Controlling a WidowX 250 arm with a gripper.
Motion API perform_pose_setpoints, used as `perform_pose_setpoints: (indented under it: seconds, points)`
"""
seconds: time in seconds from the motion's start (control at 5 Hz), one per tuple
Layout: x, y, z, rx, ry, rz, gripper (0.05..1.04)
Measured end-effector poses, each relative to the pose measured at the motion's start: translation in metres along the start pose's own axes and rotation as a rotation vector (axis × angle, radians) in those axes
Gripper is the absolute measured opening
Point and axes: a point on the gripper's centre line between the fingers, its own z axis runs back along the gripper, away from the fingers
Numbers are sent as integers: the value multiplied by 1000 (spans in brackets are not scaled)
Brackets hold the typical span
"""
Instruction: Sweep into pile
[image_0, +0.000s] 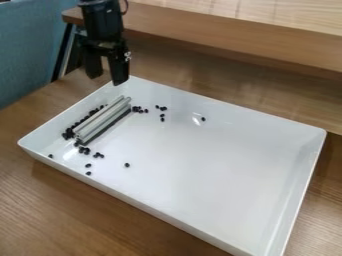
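The black two-finger pincer (105, 79) is spread wide near a corner of the white rectangular tray (220, 170). Inside lies the silver ribbed metal bar (101, 122), small round black beads (69, 134) beside it. Probable step: tool pickup. Next: align, lower, grip bar, sweep outliers pileward.

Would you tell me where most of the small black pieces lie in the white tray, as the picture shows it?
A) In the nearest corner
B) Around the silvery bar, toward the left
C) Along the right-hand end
B: most of the black pieces gather around the silvery bar, with a few scattered farther off in the tray.
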Motion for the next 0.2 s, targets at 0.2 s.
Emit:
perform_pose_setpoints:
  seconds: [0.2]
  points:
    - [4,-11,10,-12,24,-42,1001]
